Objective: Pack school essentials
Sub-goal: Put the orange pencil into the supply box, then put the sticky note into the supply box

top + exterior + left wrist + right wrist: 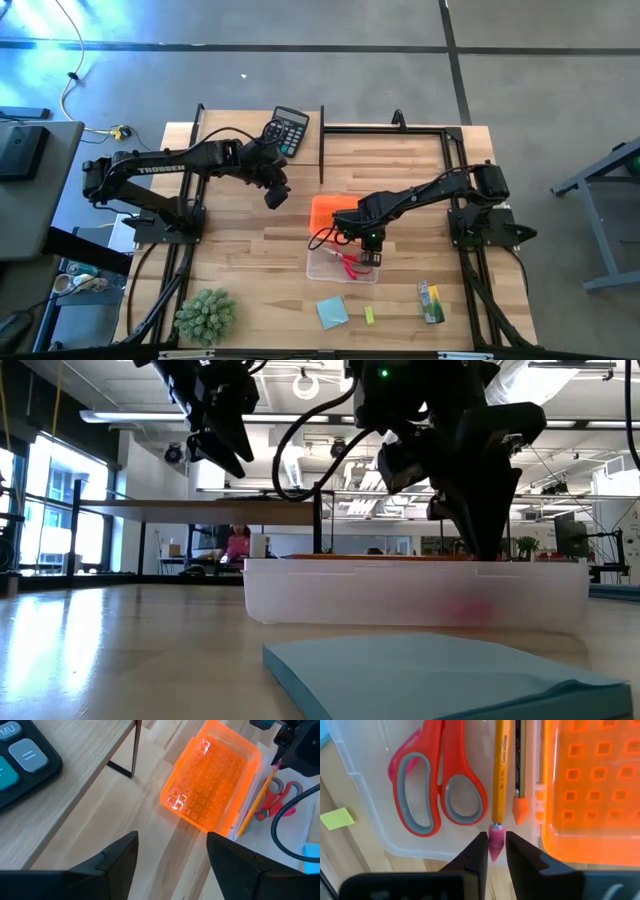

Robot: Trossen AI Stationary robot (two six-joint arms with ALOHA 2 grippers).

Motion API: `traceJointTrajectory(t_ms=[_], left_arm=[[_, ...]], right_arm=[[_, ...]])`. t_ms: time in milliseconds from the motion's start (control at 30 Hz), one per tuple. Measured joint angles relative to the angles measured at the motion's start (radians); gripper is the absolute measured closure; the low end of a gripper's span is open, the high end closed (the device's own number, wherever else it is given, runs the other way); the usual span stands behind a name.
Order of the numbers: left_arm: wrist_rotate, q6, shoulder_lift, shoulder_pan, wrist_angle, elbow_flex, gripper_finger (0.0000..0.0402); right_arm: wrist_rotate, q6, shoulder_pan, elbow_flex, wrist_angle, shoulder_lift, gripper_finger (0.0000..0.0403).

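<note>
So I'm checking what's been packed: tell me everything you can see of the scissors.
The scissors have red-orange plastic handles with grey-lined finger loops; their blades run out of the right wrist view. They lie flat in the clear tray beside a yellow pencil, with something pink under one loop. No gripper touches them.

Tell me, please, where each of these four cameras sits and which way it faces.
High: overhead, straight down on the table; both arms show.
Low: at tabletop height, level across the notepad to the clear box; both grippers hang above.
Left wrist: on the left arm, over the orange lid; left gripper open.
Right wrist: on the right arm, down into the box; right gripper around a pencil eraser.
Both wrist views share scissors, pencil and lid.
</note>
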Motion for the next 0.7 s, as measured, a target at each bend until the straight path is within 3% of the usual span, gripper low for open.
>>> traceJointTrajectory(t_ms=[200,500,700], left_arm=[[0.006,0.0,0.0,0.0,-0.001,0.0,0.0143],[0.16,0.007,0.0,0.0,-0.001,0.0,0.0086],[0.166,0.008,0.0,0.001,0.002,0.0,0.0048]], right_arm=[[0.008,-0.001,0.0,0.005,-0.004,0.0,0.0332],[0.025,0.017,0.002,0.038,-0.015,-0.001,0.0287],[0.026,0.067,0.002,0.04,-0.016,-0.001,0.0275]])
